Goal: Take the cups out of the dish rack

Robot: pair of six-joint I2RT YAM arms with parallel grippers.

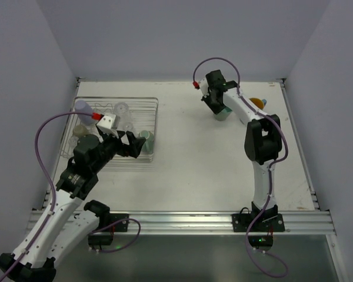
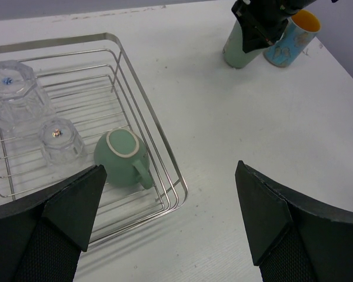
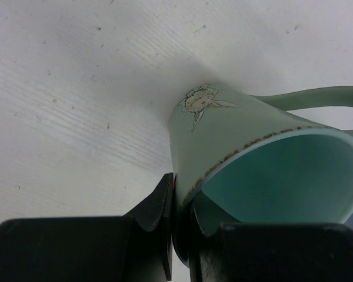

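Note:
The silver wire dish rack [image 1: 157, 120] sits at the far left and also shows in the left wrist view [image 2: 146, 111]. In it a mint-green mug [image 2: 120, 157] lies bottom up near the right rim, beside two clear glasses [image 2: 12, 94] [image 2: 60, 141]. A lavender cup [image 1: 82, 107] and a beige cup [image 1: 80, 130] stand at the rack's left. My left gripper [image 2: 170, 169] is open and empty above the rack's near right corner. My right gripper [image 3: 182, 200] is shut on the rim of a second mint-green mug [image 3: 223, 123], upright with its base at the table [image 1: 222, 113].
A blue mug with orange inside [image 1: 257, 103] stands on the table just right of the held mug, and also shows in the left wrist view [image 2: 291, 35]. White walls enclose the table on the far, left and right sides. A metal rail runs along the near edge [image 1: 176, 220].

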